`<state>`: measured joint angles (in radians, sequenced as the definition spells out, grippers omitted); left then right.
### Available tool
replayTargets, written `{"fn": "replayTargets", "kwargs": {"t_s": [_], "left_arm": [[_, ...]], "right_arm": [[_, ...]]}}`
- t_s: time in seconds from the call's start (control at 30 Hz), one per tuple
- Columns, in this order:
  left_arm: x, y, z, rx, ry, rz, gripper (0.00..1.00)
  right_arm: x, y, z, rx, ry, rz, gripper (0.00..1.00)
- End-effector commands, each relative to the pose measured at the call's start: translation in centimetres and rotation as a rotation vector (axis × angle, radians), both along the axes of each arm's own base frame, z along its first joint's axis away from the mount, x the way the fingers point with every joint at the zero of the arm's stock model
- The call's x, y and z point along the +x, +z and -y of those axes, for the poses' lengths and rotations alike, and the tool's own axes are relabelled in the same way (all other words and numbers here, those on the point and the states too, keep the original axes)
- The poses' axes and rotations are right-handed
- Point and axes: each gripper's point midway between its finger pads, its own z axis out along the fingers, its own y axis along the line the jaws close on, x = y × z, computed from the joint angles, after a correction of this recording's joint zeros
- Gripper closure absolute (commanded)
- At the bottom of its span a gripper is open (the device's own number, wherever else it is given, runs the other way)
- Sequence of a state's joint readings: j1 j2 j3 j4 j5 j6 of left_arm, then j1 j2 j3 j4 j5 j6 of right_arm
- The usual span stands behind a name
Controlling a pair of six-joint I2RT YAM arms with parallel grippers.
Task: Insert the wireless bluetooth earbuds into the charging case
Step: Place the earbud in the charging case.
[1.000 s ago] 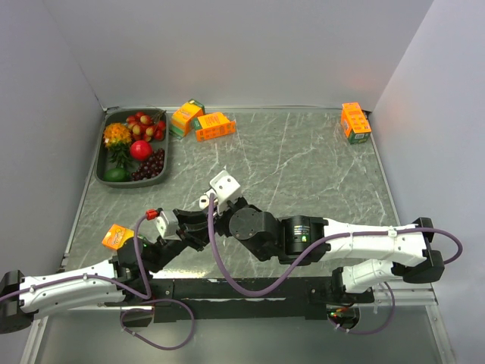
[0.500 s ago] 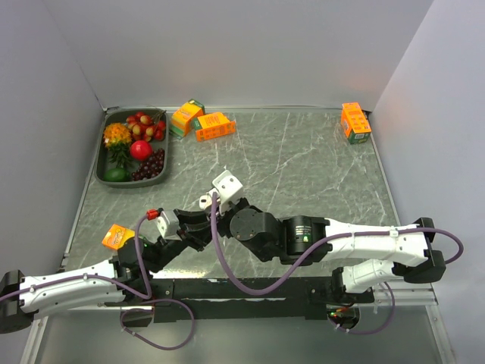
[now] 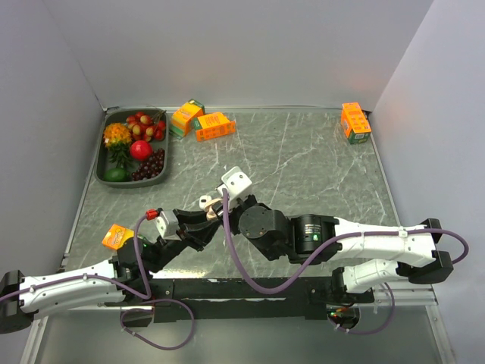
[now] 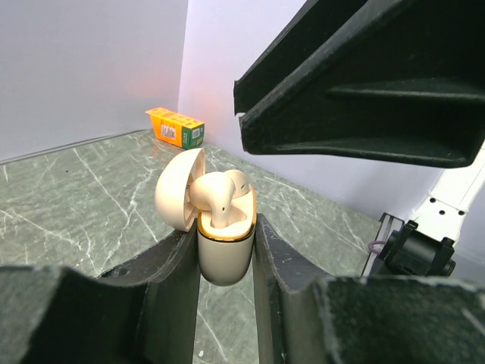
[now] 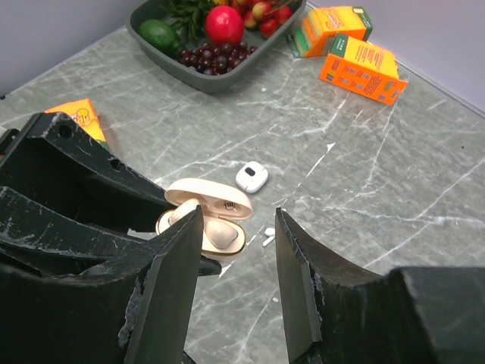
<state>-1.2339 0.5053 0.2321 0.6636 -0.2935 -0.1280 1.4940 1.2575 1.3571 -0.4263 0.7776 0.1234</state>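
Observation:
A cream charging case (image 4: pixel 224 246) with a gold rim stands upright with its lid open, and my left gripper (image 4: pixel 225 262) is shut on its body. One cream bud (image 4: pixel 218 194) sticks up out of the case; from the right wrist a second bud (image 5: pixel 221 232) lies in its well. In the top view the case (image 3: pixel 206 202) sits between the two arms. My right gripper (image 5: pixel 238 227) hovers just above it, open and holding nothing. Tiny white bits (image 5: pixel 267 236) lie on the table right beside the case.
A small white closed case (image 5: pixel 251 177) lies on the marble table beyond the cream one. A dark tray (image 3: pixel 104 161) of fruit stands at the back left. Orange boxes sit at the back centre (image 3: pixel 214 126), back right (image 3: pixel 355 121) and near left (image 3: pixel 117 236).
My right arm has drawn back to the right, so more of the cream case shows in the top view. The left arm has held still with the case.

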Motion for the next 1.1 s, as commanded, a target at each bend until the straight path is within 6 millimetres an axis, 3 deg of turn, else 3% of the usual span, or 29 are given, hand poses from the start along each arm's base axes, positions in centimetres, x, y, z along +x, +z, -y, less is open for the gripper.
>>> {"fn": "replayTargets", "kwargs": {"t_s": [0.0,0.43,0.63,0.87,1.07], "left_arm": [[-0.4,1.6,-0.4,-0.060,-0.013,0.017,0.99],[-0.4,1.8,-0.2,-0.057,-0.015,0.022,0.99],[-0.3,1.8,-0.3,-0.053,-0.009,0.025,0.99],[-0.3,1.7,-0.2,-0.050,-0.008,0.025,0.99],[-0.3,1.6,0.0,-0.040,-0.013,0.026,0.99]], "right_arm": [[0.5,1.2,0.5,0.023,-0.034,-0.008,0.50],[-0.1,-0.1,-1.1,-0.009,0.023,-0.042,0.49],[-0.2,0.3,-0.9,0.005,0.025,-0.040,0.50],[-0.2,2.4,0.0,0.060,0.015,-0.004,0.49],[-0.3,2.9,-0.4,0.042,0.035,-0.015,0.45]]}}
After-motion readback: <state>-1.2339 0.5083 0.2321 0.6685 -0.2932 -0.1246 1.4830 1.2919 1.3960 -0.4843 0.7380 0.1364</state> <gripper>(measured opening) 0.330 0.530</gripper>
